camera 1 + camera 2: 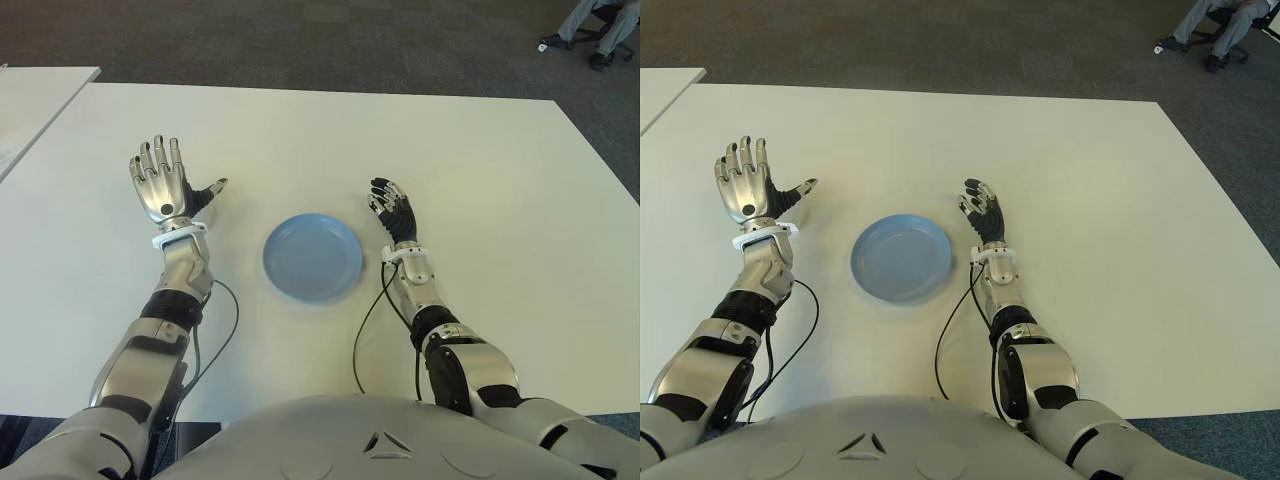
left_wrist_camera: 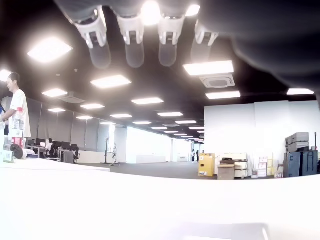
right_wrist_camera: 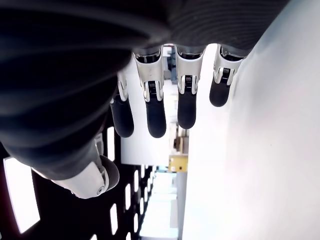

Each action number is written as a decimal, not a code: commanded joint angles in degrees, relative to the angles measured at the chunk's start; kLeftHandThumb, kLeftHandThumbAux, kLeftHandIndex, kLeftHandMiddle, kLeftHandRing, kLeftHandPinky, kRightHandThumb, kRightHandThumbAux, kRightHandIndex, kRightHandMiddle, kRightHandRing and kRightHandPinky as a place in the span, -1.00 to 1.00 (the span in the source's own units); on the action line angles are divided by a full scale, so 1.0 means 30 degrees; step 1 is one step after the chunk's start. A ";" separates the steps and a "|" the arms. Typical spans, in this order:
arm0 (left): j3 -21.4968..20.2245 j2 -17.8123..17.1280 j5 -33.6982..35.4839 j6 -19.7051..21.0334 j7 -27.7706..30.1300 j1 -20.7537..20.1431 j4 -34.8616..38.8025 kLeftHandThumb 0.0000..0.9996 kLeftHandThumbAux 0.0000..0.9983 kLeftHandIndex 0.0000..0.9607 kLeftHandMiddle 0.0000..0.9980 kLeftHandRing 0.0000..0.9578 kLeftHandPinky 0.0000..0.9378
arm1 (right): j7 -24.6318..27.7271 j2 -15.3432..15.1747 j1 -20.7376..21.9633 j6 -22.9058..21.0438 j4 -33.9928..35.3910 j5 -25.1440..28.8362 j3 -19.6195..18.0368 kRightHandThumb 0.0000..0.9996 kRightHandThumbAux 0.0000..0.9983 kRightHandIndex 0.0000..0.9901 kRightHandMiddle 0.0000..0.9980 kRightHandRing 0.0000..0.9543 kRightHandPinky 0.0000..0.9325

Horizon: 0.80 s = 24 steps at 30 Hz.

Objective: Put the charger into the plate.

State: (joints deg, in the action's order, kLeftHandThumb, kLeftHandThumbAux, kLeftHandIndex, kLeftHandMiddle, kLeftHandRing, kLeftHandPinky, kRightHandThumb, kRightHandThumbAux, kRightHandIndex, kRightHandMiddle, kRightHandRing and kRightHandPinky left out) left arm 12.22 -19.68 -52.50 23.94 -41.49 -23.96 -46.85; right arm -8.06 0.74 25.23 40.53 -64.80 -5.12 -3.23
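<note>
The white surface (image 1: 480, 180) is carrying a blue plate (image 1: 312, 256), lying empty. No charger is showing in any view, so its handling cannot be judged. The left hand (image 1: 160, 182) and right hand (image 1: 393, 210) are flanking the plate, fingers extended, gripping nothing.

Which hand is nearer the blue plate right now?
Right. The right hand sits just off the blue plate on its right side, fingers open. The left hand is farther off on the plate's left, raised, fingers spread. No charger visible.
</note>
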 commanded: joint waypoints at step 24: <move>0.0642 0.0621 0.2806 0.4849 0.3916 0.1558 0.2443 -0.54 -0.43 -1.00 -1.00 -1.00 -1.00 | 0.0928 0.0007 -0.0957 -0.0714 -0.0973 0.0314 -0.0192 -1.00 0.31 -0.52 -0.50 -0.62 -0.77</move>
State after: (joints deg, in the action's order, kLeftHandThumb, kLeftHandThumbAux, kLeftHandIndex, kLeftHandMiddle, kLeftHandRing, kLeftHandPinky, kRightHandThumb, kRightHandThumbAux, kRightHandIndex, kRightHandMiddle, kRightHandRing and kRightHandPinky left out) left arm 14.27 -18.62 -45.38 36.44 -32.16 -20.88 -41.82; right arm -5.52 0.55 25.28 40.52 -64.98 -4.36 -3.72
